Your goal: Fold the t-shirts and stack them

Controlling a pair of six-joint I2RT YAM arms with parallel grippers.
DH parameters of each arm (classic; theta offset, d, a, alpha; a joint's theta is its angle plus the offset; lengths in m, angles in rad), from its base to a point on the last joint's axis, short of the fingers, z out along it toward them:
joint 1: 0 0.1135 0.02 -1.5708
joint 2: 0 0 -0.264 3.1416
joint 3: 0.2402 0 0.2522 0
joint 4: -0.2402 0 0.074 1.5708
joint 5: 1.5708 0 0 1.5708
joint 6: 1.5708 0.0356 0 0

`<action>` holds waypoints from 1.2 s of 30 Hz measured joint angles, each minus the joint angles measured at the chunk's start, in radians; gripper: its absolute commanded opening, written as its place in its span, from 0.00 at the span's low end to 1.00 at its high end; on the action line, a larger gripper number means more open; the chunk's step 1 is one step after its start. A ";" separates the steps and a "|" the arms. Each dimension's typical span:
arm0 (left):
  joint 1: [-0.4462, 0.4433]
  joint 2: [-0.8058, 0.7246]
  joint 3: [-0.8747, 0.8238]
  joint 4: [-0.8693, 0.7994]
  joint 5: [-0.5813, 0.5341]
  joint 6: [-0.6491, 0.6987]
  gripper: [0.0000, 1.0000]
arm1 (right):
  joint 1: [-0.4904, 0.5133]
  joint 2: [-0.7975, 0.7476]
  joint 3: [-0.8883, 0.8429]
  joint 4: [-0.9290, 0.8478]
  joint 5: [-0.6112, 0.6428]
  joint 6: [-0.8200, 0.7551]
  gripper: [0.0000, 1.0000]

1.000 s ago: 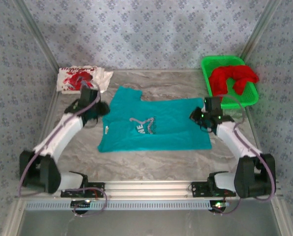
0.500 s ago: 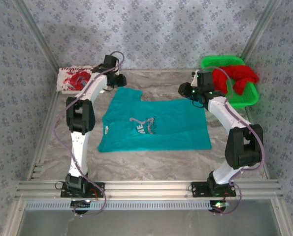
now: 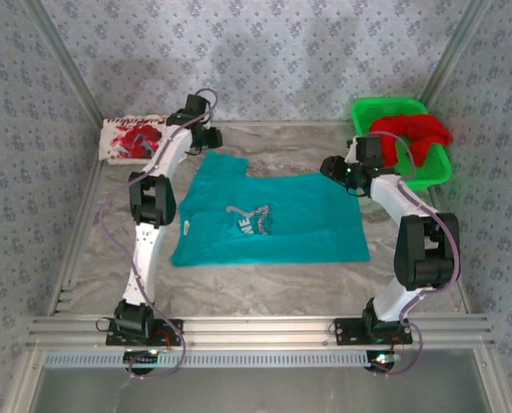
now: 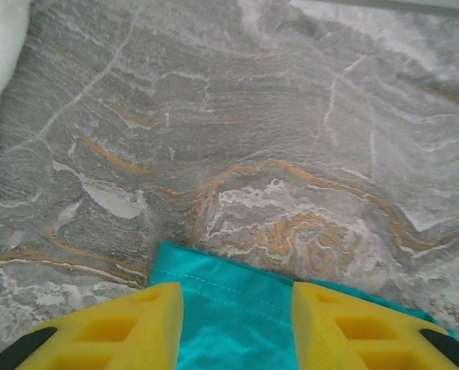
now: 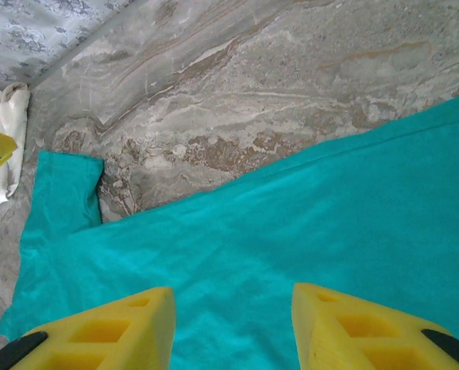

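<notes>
Nearest, a bare strip of desk (image 3: 264,275) is seen, and just beyond it the teal t-shirt (image 3: 268,219) is lying partly folded in the middle, white chest lettering up. Its near side is already folded over, so the fold of the far side is judged to be the step in hand.

At the shirt's far edge, both arms are stretched out. At 11 o'clock from the shirt's middle, the left gripper (image 3: 211,138) is held over the far-left corner. In the left wrist view its fingers (image 4: 136,324) are spread wide, nothing is pinched, and the teal corner lies between them. At 2 o'clock, the right gripper (image 3: 333,166) is poised over the far-right corner, likewise spread and empty, with teal cloth below it in its own wrist view (image 5: 233,308).

Next, both should be lowered onto the far edge and closed on it together. The edge would then be carried toward 6 o'clock evenly, or the cloth will skew.

Farthest off, the white t-shirt (image 3: 135,138) is seen at 10 o'clock on the desk. At 2 o'clock the red t-shirt (image 3: 410,133) is heaped in the green basket (image 3: 436,176), waiting its turn.
</notes>
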 measured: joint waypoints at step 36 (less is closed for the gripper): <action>0.041 0.049 0.015 -0.007 -0.032 -0.046 0.49 | 0.007 -0.135 -0.164 0.123 -0.051 -0.076 0.76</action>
